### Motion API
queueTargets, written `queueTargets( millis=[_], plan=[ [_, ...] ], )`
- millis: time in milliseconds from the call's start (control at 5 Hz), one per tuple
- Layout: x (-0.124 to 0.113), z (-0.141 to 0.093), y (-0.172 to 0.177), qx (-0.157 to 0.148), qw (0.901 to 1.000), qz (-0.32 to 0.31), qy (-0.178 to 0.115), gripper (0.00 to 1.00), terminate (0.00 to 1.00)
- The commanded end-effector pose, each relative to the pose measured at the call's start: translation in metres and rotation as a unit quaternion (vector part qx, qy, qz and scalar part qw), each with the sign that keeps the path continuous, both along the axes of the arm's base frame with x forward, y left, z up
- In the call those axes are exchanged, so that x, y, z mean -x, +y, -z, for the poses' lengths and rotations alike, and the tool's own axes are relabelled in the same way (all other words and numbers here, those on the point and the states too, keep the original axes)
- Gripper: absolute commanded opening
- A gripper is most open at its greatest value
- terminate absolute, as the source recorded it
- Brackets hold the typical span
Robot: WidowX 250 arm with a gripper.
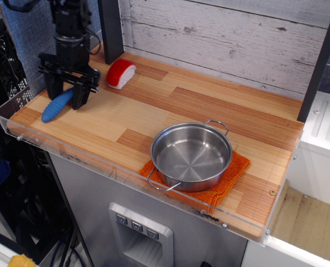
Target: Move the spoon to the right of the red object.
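Note:
The spoon [55, 107] lies at the far left of the wooden counter, its ribbed blue handle pointing toward the front left. Its metal bowl is hidden behind the gripper. My gripper [65, 95] is down at the counter with its jaws closed in on either side of the upper part of the handle. The red object [120, 73], red on top with a white underside, sits just right of the gripper near the back wall, apart from it.
A steel pot [191, 155] stands on an orange cloth [234, 171] at the front right. A clear plastic rim [9, 119] edges the counter's left and front. A dark post [110, 28] rises behind the red object.

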State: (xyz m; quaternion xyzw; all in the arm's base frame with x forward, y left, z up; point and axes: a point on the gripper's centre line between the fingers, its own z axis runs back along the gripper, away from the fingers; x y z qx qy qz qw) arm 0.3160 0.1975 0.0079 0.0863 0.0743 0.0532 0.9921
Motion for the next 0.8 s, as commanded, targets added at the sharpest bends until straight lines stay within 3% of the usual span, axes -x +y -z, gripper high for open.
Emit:
queueTargets(
  millis=[0,400,600],
  plan=[
    [0.002,-0.010,-0.004,-0.005,0.9999,-0.004,-0.015,0.00,0.00],
    [0.018,-0.056,0.019,0.018,0.9949,-0.090,-0.044,0.00,0.00],
    [0.018,-0.091,0.006,0.018,0.9923,-0.105,-0.063,0.00,0.00]
  ],
)
